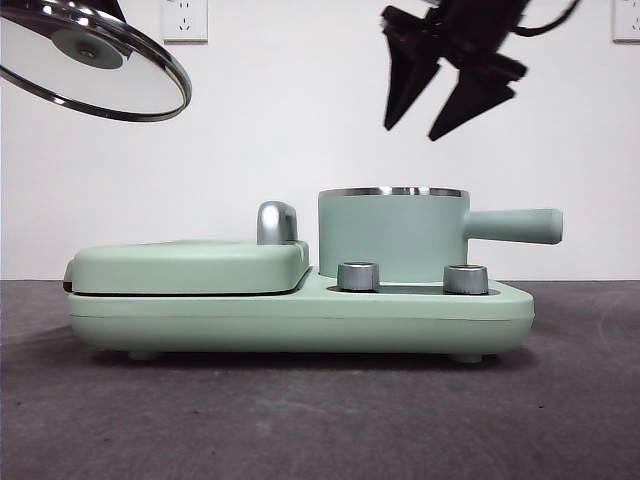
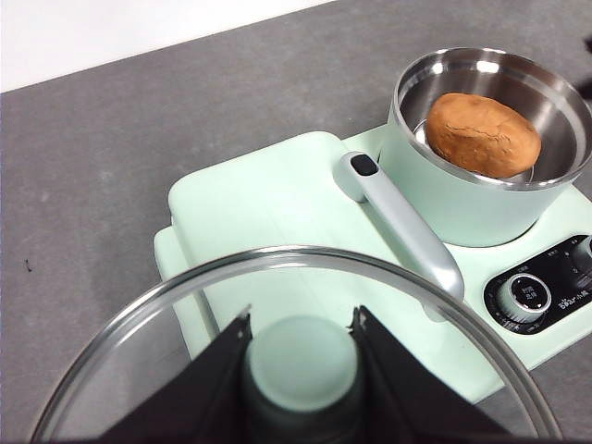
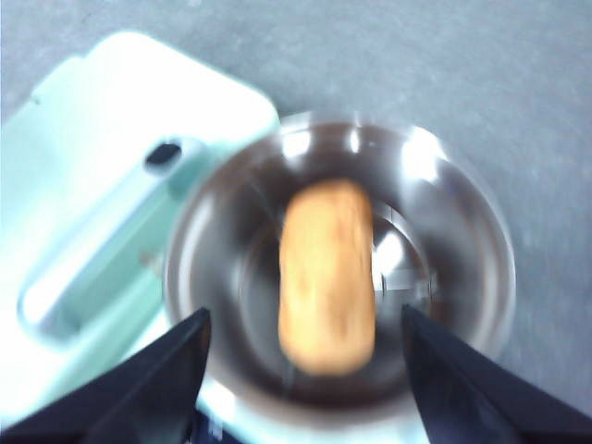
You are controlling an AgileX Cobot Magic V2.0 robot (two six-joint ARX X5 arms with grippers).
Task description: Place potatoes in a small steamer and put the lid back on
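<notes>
end effector (image 1: 436, 98): black | tapered pointed jaws | dark cable behind

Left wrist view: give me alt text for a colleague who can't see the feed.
The left gripper holds the glass lid by its mint-green knob, above the cooker's flat griddle cover. Beyond it, the potato lies inside the small steamer, which is uncovered, with the cooker's chrome handle running between them.
</notes>
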